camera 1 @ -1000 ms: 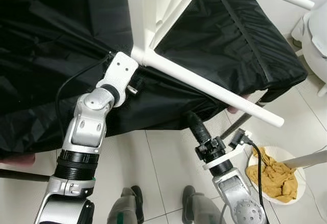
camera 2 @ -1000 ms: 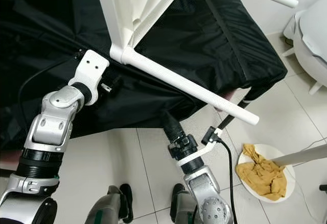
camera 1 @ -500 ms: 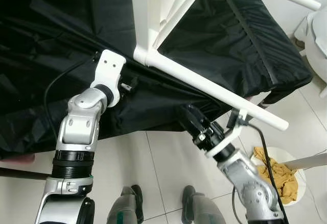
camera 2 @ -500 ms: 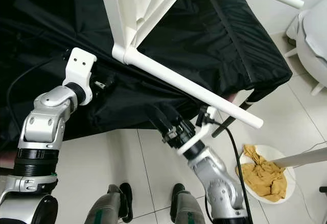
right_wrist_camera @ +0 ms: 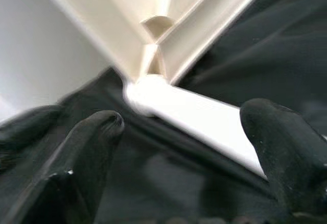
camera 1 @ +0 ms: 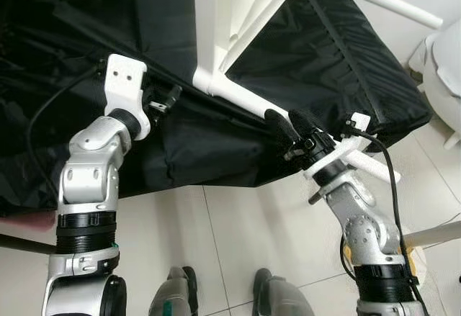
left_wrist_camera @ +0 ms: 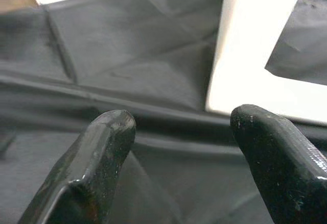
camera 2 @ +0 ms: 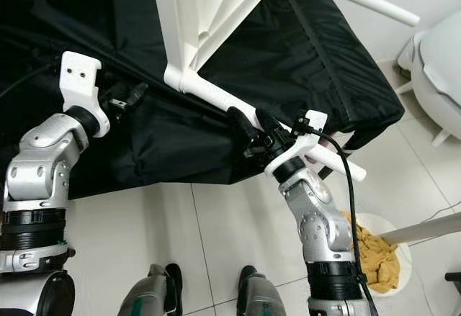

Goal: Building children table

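**Right gripper at the table leg, left beside the corner**

Upturned white children's table (camera 1: 216, 14) lying on black cloth (camera 1: 86, 50) draped over a raised surface. One white leg (camera 1: 245, 104) running from the table's corner out past the cloth's edge, above pale floor tiles (camera 1: 230, 237).

Right gripper (camera 2: 250, 124) raised to that leg, black fingers (right_wrist_camera: 276, 147) spread, one on either side of the white tube near the corner joint. Contact with the leg: cannot tell. Cable (camera 2: 346, 179) looping down from the right wrist.

Left gripper (left_wrist_camera: 181, 127) over the cloth just beside the table's corner, fingers (left_wrist_camera: 110, 132) apart, nothing between them. White table edge visible past the fingertips in the left wrist view.

White bowl (camera 2: 398, 247) holding yellow-brown crumpled cloth (camera 2: 374, 255) on the floor behind the right arm. Robot's feet (camera 1: 180, 294) at the frame's lower edge.
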Tool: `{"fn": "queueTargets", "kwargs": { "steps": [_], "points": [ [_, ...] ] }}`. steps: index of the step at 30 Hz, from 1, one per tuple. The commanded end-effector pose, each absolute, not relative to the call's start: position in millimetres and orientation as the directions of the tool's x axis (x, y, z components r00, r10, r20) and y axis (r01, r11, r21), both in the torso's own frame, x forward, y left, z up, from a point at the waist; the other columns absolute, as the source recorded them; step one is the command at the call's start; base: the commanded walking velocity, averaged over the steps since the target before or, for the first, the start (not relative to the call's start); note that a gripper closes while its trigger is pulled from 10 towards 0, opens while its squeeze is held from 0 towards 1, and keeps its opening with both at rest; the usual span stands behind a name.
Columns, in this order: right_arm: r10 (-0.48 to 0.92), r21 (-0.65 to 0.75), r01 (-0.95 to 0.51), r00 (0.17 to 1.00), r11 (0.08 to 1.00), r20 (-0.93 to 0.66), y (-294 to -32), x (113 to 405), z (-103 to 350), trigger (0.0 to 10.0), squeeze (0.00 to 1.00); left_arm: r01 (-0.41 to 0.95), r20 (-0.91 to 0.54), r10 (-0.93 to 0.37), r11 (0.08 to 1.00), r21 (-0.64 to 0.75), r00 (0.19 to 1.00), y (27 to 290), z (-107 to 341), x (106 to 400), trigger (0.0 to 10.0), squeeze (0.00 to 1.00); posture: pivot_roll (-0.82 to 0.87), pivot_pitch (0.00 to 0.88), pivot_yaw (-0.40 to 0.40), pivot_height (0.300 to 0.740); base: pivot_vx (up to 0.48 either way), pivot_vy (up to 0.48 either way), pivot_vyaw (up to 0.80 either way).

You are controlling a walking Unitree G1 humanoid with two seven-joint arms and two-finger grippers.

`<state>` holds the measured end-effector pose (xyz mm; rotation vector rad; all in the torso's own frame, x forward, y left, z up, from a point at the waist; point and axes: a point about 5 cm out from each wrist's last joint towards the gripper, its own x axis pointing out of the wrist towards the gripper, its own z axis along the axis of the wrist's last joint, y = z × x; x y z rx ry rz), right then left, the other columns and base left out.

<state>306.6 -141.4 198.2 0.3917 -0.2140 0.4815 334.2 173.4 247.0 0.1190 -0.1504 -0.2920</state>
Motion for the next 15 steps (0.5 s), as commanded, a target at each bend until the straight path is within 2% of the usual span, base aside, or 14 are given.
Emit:
{"fn": "queueTargets", "kwargs": {
  "steps": [1, 8, 11, 15],
  "points": [
    [0.371, 0.287, -0.434, 0.894, 0.854, 0.25, -144, 310, 194, 10.0, 0.0, 0.23, 0.155, -0.247, 0.965, 0.123, 0.956, 179, 245, 331, 10.0, 0.0, 0.04, 0.153, 0.011, 0.74, 0.0, 0.0, 0.0],
    [0.319, 0.209, -0.372, 0.915, 0.904, 0.248, -147, 317, 198, 10.0, 0.0, 0.2, 0.167, -0.219, 0.972, 0.124, 0.961, 184, 239, 329, 10.0, 0.0, 0.03, 0.139, 0.01, 0.74, 0.0, 0.0, 0.0],
    [0.27, 0.079, -0.305, 0.917, 0.949, 0.295, -148, 322, 202, 10.0, 0.0, 0.113, 0.191, -0.129, 0.989, 0.094, 0.973, 194, 227, 328, 10.0, 0.0, 0.03, 0.12, 0.012, 0.74, 0.0, 0.0, 0.0],
    [0.237, 0.019, -0.255, 0.923, 0.967, 0.303, -147, 324, 197, 10.0, 0.0, 0.081, 0.206, -0.087, 0.996, 0.039, 0.975, 198, 219, 326, 10.0, 0.0, 0.03, 0.106, 0.017, 0.74, 0.0, 0.0, 0.0]
  ]
}}
